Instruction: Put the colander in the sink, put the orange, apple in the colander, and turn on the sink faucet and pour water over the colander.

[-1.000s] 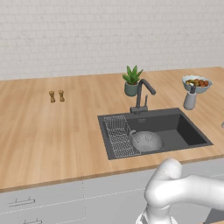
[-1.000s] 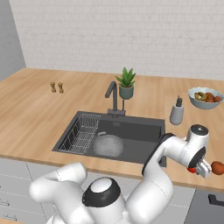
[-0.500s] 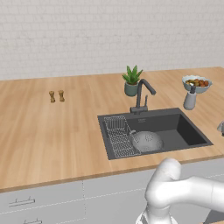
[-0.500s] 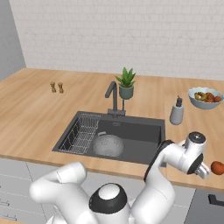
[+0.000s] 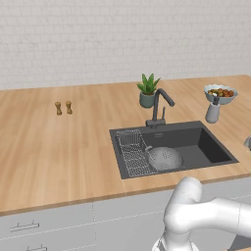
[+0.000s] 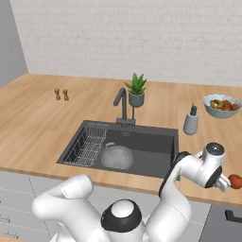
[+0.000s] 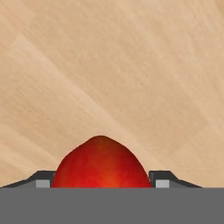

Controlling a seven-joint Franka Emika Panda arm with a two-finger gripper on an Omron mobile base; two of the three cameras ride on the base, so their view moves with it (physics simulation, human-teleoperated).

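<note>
The robot's arm (image 6: 189, 172) was made of smooth, glossy white segments, rounded and tube-like, with bulging elbow-shaped housings. Dark, nearly black bands showed where one segment met the next. One rounded housing near the bottom of the right base view carried a dark ring around a white cap. The segment nearest the hand ended in a white cylinder with a flat grey disc on top. In the left base view the arm appeared as a thick white curved tube. In the hand view, the two small dark fingertips (image 7: 42, 179) each bore a pale grey square pad.
</note>
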